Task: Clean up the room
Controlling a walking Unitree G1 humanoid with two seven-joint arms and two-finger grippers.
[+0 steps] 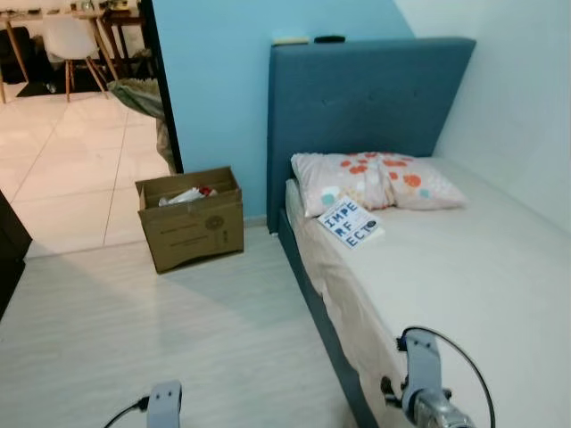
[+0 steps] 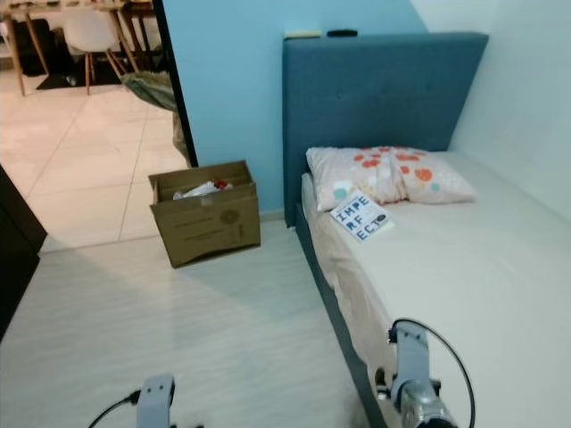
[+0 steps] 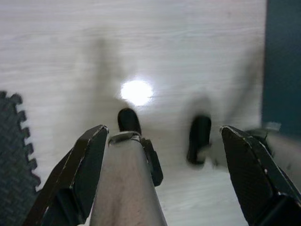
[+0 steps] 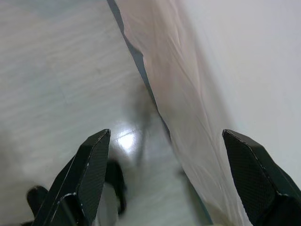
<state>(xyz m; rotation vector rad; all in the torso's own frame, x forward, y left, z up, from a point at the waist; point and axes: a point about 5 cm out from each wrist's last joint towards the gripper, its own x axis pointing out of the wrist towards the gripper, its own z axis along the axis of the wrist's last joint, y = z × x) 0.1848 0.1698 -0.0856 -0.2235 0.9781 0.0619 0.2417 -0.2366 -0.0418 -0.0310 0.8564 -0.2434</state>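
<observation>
Both hands hang low and idle, each with its two black fingers spread wide and nothing between them. The left hand hovers above the pale wood-grain floor, touching nothing; under it lie the robot's own dark feet, a bright glare spot, and, off to one side, the toothed edge of a dark foam mat. The right hand hangs over the near edge of the bed, one finger above the floor and the other above the light sheet, where the peach-toned cover drapes down the blue bed frame.

Well ahead of the right hand, a book with large block letters lies on the mattress, its far edge touching a floral pillow that rests against the blue headboard. Ahead of the left hand, well apart from it, an open cardboard box stands on the floor near the blue wall, just beside the head end of the bed, with white and red items inside.
</observation>
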